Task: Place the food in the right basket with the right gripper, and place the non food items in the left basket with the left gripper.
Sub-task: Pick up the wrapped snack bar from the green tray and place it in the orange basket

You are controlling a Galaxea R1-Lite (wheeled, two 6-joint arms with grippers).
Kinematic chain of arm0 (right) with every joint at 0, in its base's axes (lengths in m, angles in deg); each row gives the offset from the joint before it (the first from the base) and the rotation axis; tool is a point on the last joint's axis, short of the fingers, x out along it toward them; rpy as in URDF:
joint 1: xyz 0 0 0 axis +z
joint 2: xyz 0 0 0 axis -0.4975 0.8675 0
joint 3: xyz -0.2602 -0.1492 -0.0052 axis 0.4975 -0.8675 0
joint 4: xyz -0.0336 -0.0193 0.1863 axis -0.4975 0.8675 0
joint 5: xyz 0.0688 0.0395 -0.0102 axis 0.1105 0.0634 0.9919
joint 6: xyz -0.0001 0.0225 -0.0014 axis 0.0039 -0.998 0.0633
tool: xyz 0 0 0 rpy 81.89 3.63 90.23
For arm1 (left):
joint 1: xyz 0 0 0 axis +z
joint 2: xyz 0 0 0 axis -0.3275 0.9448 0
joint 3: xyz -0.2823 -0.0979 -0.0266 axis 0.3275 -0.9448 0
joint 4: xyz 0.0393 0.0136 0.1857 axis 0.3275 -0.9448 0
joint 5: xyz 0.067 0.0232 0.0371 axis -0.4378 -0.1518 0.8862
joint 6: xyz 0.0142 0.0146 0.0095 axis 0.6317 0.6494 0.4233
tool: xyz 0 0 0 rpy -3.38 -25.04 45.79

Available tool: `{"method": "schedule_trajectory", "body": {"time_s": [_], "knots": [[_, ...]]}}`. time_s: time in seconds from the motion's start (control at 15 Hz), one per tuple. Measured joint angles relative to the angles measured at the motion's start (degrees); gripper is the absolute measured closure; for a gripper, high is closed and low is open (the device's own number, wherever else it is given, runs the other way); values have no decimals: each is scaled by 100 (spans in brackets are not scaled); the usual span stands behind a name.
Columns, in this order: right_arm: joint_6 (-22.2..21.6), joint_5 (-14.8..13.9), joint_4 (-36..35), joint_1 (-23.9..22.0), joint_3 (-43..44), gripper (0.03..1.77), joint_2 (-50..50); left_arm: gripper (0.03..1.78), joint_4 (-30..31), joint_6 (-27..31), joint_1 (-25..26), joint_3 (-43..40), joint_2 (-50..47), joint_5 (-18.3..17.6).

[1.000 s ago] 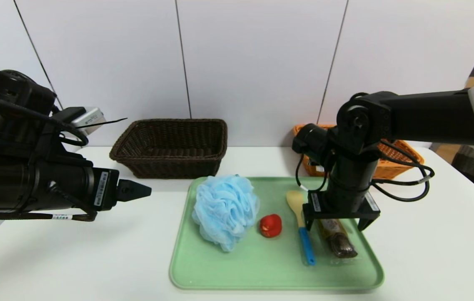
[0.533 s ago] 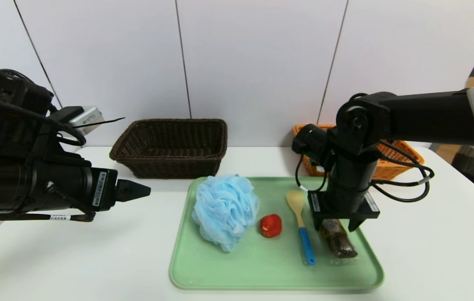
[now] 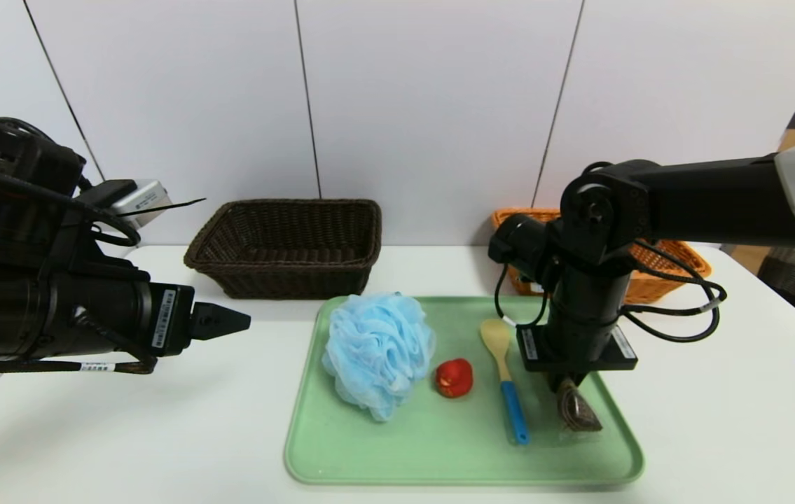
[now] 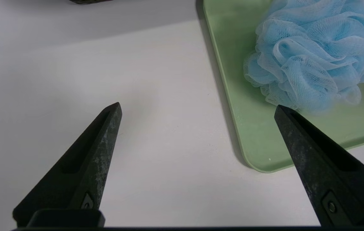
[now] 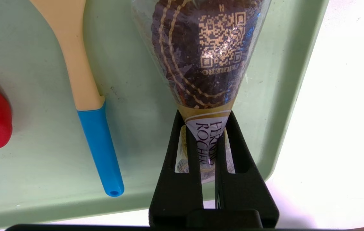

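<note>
Right gripper: nearly closed, clamped on the Ferrero Rocher pack over the right side of the green tray. Tray also has the wooden spoon with blue handle just beside the pack, then the red item, then the blue mesh puff at the left. Dark basket behind, left: nothing in it. Orange basket behind, right: partly hidden by the arm, contents can't tell. Left gripper: wide open, holding nothing, over white table left of tray.

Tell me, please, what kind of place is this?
Probably a robot test or training station: plain panels stand behind a white table, with mixed items on a green tray and two baskets, brown and orange, beyond it.
</note>
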Motion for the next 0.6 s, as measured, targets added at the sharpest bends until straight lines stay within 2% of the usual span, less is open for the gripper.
{"method": "schedule_trajectory", "body": {"time_s": [0.47, 0.6], "knots": [[15, 88, 20, 107, 113, 164, -428, 12, -11, 4, -2, -18, -43, 11], [6, 90, 33, 212, 245, 164, -725, 12, -5, 39, -2, -77, -68, 132]]}}
